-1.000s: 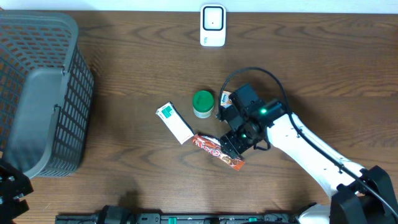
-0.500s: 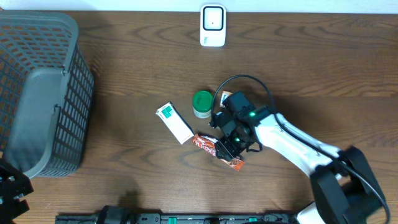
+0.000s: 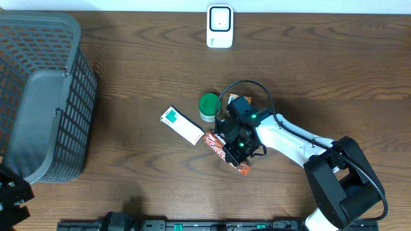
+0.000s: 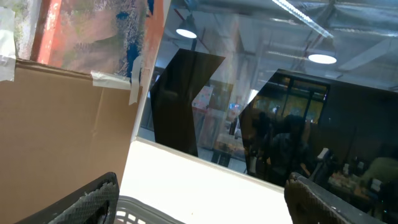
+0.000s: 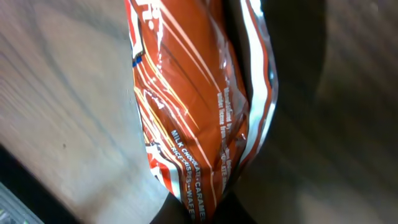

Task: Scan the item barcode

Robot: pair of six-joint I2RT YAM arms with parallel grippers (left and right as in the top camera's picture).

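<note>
candy bar [image 5: 193, 112] lies clamped inside the right pincer [image 3: 232, 149].

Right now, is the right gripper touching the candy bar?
Touching. The right wrist view shows the candy bar wrapper creased and squeezed in close to the camera. In the overhead view, the shut right gripper sits on the bar's middle.

Overhead view was evenly lit and sharp. Close up, the orange wrapper [image 5: 193, 106] showed white glare; the table [image 5: 56, 93] left of it was blurred.
</note>
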